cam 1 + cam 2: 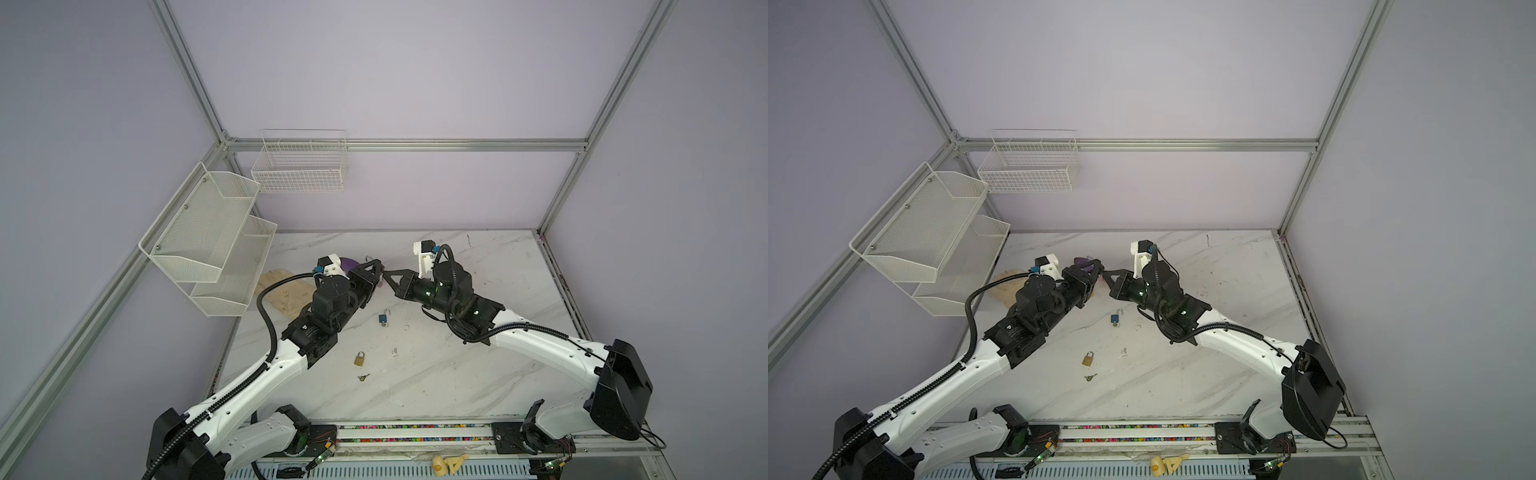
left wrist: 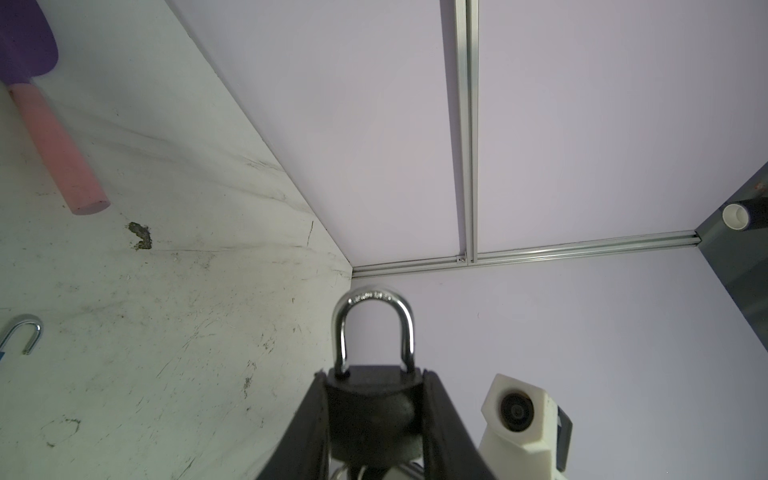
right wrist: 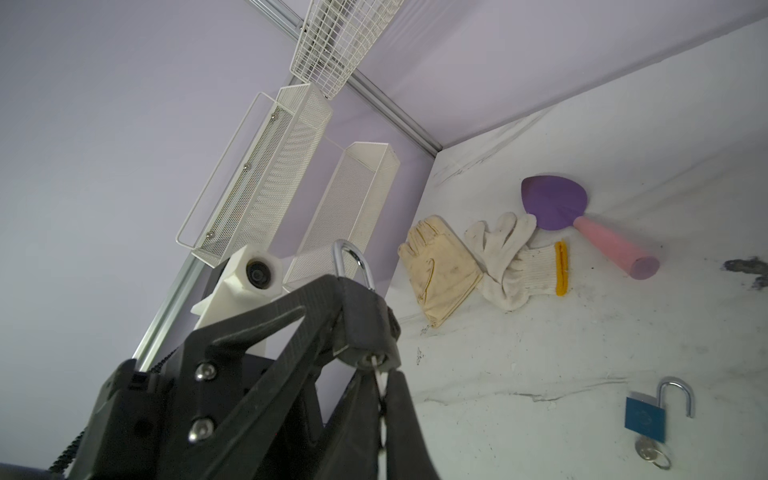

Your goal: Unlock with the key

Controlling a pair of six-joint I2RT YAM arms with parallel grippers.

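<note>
Well, black padlock [image 2: 370,415], closed chrome shackle [image 2: 371,297], key [image 3: 379,374] inserted.

Two arms meet tip to tip above a marble table [image 1: 478,340]

The left gripper [image 1: 376,266] and the right gripper [image 1: 387,274], pinched to a point, almost touch; a padlock [image 1: 368,258] shows only its metal loop at the left tip; a blue padlock [image 1: 382,318] lies near them; a brass padlock [image 1: 360,359] lies nearer the front, a small key [image 1: 363,377] just beside it; a beige glove [image 1: 286,291] lies under the left arm.
</note>
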